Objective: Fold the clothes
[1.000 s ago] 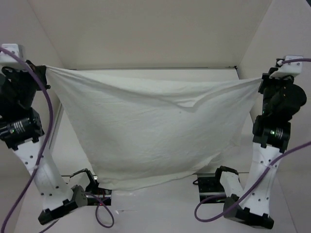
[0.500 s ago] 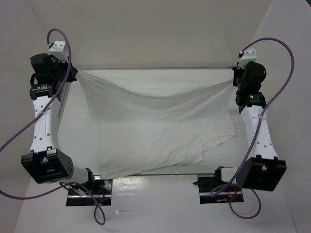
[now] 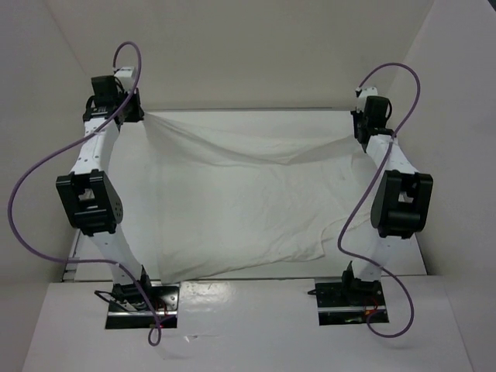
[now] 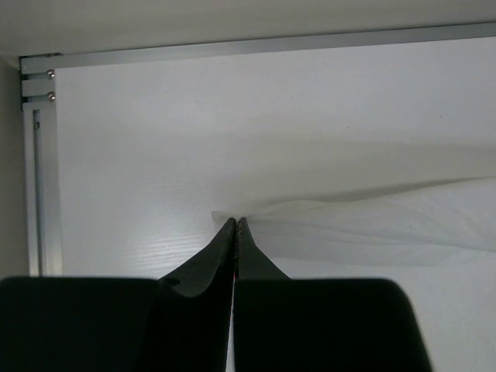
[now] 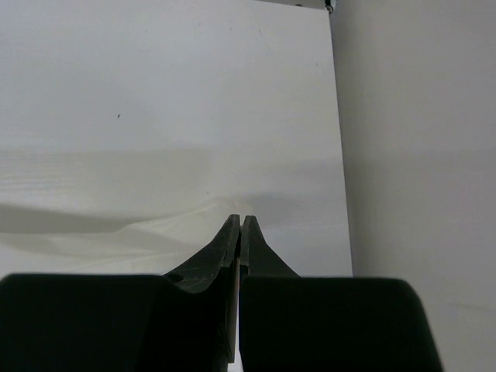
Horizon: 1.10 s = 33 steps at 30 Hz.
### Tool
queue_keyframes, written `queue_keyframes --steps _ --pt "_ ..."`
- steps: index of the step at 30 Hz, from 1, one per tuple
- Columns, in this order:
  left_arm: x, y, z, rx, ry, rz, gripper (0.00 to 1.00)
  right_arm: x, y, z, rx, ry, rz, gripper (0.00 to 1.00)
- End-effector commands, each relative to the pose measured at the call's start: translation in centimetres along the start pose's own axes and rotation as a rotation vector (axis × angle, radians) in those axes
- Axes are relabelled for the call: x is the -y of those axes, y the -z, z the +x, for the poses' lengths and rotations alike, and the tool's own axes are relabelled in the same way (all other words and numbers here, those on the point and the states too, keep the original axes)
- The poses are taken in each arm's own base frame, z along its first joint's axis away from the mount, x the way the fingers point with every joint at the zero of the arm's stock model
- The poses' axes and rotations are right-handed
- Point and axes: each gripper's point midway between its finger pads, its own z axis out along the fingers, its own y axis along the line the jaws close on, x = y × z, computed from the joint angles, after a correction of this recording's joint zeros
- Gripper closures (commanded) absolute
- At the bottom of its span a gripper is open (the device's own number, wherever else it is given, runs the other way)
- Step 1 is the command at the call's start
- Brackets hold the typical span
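Observation:
The clothes [image 3: 248, 205] are one white, wrinkled garment spread over the table, its near hem lying by the arm bases. Its far edge hangs slightly lifted and sagging between both grippers. At the far left, my left gripper [image 3: 140, 115] is shut on one corner. At the far right, my right gripper [image 3: 357, 132] is shut on the other. The left wrist view has the shut tips [image 4: 235, 222] pinching the white cloth [image 4: 372, 221], which trails off to the right. In the right wrist view the closed tips [image 5: 239, 218] pinch the cloth [image 5: 147, 232], which trails left.
An aluminium rail [image 3: 248, 109] runs along the table's far edge, with a matching side rail [image 4: 35, 178] on the left. White walls [image 3: 457, 116] close in both sides. Purple cables [image 3: 39, 186] loop off the arms. The arm bases [image 3: 143, 298] sit at the near edge.
Both arms have stretched out toward the back of the table, carrying the held edge away and lower. More of the garment now lies on the table.

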Motion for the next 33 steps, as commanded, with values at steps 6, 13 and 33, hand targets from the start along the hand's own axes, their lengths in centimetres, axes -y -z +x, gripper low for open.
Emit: queue_keyframes --steps 6,13,33 --pt "2.7 -6.5 -1.5 -0.031 -0.071 0.045 1.00 -0.8 -6.7 -3.0 0.018 0.028 0.008 1.00" --pt "2.7 -9.3 -6.5 0.044 -0.072 0.042 1.00 -1.7 -12.4 -1.3 -0.063 0.027 0.012 1.00" --pt "3.5 1.8 -13.9 0.187 -0.015 0.062 0.00 -6.6 0.4 -11.3 0.147 0.170 -0.121 0.28"
